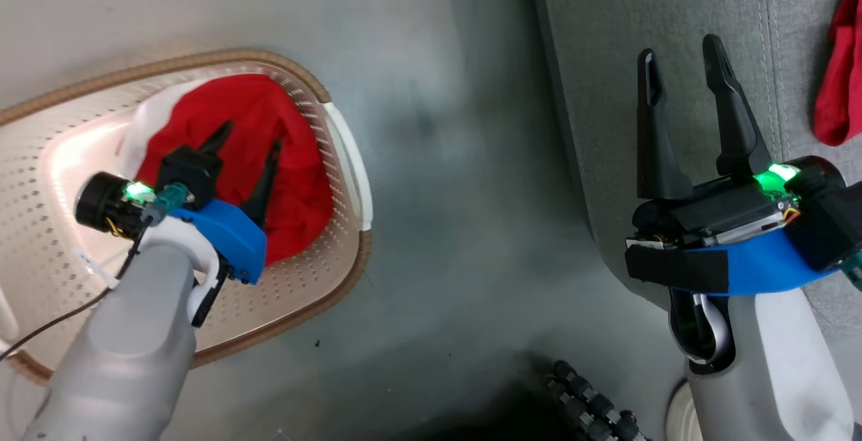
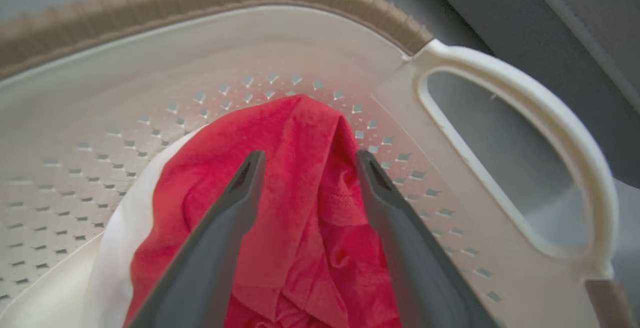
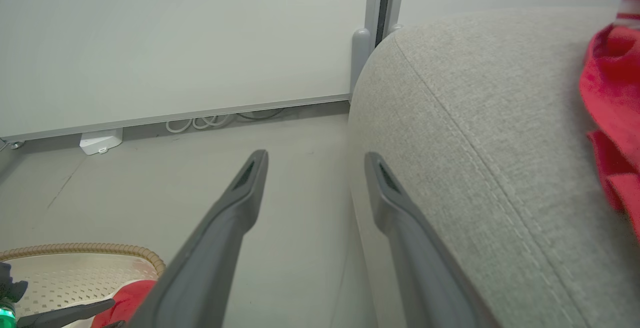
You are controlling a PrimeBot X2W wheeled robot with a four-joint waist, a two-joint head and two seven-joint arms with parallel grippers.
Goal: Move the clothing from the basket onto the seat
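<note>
- Head view: your left end effector (image 1: 250, 134) hangs inside the cream-white perforated plastic laundry basket (image 1: 303, 279) with the brown woven-look rim. Its two long dark fingers are spread apart, released, over a crumpled red garment (image 1: 289, 172).
- That crumpled red garment lies bunched at the end of the basket nearest the white handle (image 1: 350, 158). A patch of white cloth (image 1: 145, 121) shows at its left edge.
- The basket stands on the grey floor (image 1: 458, 158), apart from the large light grey fabric-upholstered sofa (image 1: 606, 57) with stitched seams on your right.
- Your right end effector (image 1: 680, 47) hovers over the sofa's rounded edge, fingers wide apart and gripping nothing.
- A second red garment (image 1: 838, 84) lies on the sofa at the right border, well clear of the right end effector.
- Left wrist view: the two fingers straddle a raised fold of the red cloth without pinching it. You cannot tell whether the tips touch the fabric.
- White cloth shows beside the red at the lower left, against the perforated wall, and the handle's opening sits to the upper right.
- Right wrist view: the parted fingers point across the floor toward a pale wall (image 3: 175, 42) with looped white cables (image 3: 200, 120) at its foot. The right finger lies just beside the sofa's flank.
- The second red garment, with a bit of white trim at its top, drapes on the sofa at the right edge. A corner of the basket with red cloth in it shows at the lower left.
</note>
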